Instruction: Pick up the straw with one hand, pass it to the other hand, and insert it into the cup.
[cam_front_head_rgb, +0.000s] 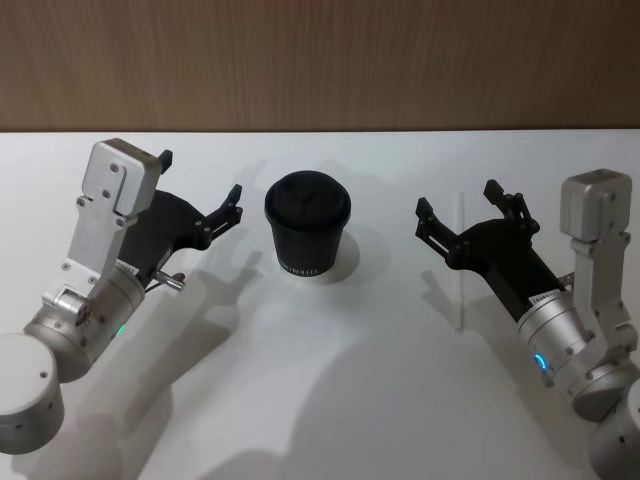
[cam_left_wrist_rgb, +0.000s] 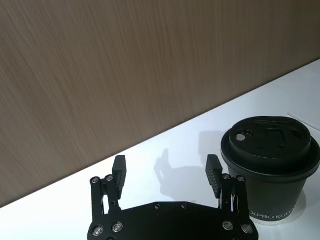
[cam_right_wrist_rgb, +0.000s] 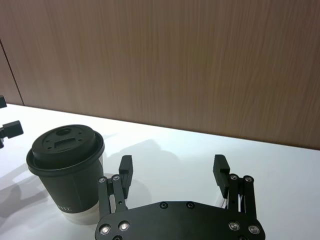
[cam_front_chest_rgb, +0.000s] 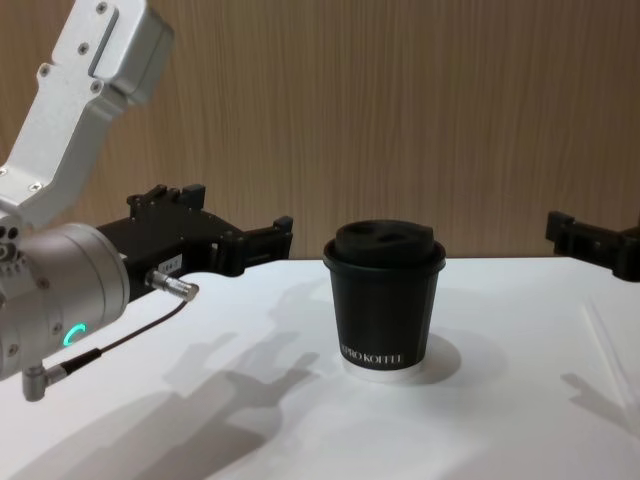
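Observation:
The black paper cup (cam_front_head_rgb: 307, 228) with its domed lid stands upright mid-table; it also shows as the cup (cam_front_chest_rgb: 386, 305), the cup (cam_left_wrist_rgb: 270, 165) and the cup (cam_right_wrist_rgb: 67, 170). The thin white straw (cam_front_head_rgb: 461, 295) lies flat on the white table to the cup's right, running front to back. My right gripper (cam_front_head_rgb: 457, 198) hovers open over the straw's far part, holding nothing; its fingers (cam_right_wrist_rgb: 125, 167) are spread wide. To the cup's left my left gripper (cam_front_head_rgb: 200, 178) hangs open and empty, and from the chest the left gripper (cam_front_chest_rgb: 240, 215) is well above the table.
The white table (cam_front_head_rgb: 330, 400) ends at a brown wood-grain wall (cam_front_head_rgb: 320, 60) behind. A black cable (cam_front_chest_rgb: 130, 335) hangs from the left wrist. Open table lies in front of the cup and between the arms.

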